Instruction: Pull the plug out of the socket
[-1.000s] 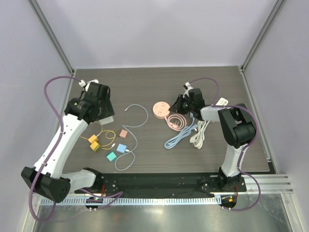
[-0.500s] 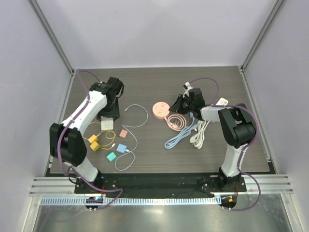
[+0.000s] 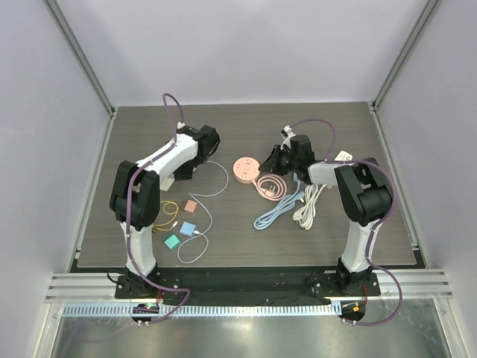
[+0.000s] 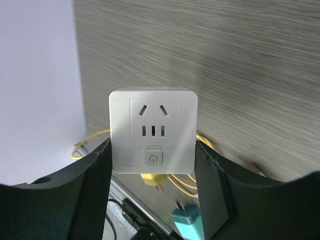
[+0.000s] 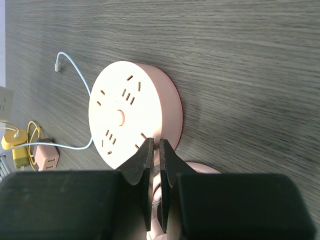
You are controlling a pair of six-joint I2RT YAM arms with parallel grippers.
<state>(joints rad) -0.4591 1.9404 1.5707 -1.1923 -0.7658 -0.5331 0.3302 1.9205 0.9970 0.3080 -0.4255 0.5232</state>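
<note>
Plug: you have none seated in any socket face that shows. The loose chargers point(image 3: 187, 228) lie on the desk point(image 3: 246, 123), left of and nearer than the pink socket point(image 3: 246, 169), some with a cable attached and none joined to a socket.
White socket point(image 4: 153, 131): left of the pink socket, held with its face to the left wrist camera. All its slots are empty.
Left tool point(image 4: 153, 161): grasping the white socket, one finger on each side wall.
Right tool point(image 5: 155, 147): clenched to a thin slit at the pink socket's right edge, where the pink cord point(image 3: 272, 186) leaves it. Pink shows in the slit, but you cannot tell whether the cord is pinched.
Pink socket face: every slot you can see in the right wrist view is empty.
Done: as far as these views go, the plug looks to be out already. Otherwise it sits on a side you cannot see, such as the white socket's back.
Left: check that back before you call the task finished. If a plug is there, one tool should brace the socket while the other pulls straight out.
Other cords: a blue cord point(image 3: 277, 212) and a white cord point(image 3: 307, 209) lie right of and nearer than the pink socket, beside the pink coil.
Writing: no brand or label can be read. There is only a power symbol on the white socket's button point(image 4: 153, 158).
</note>
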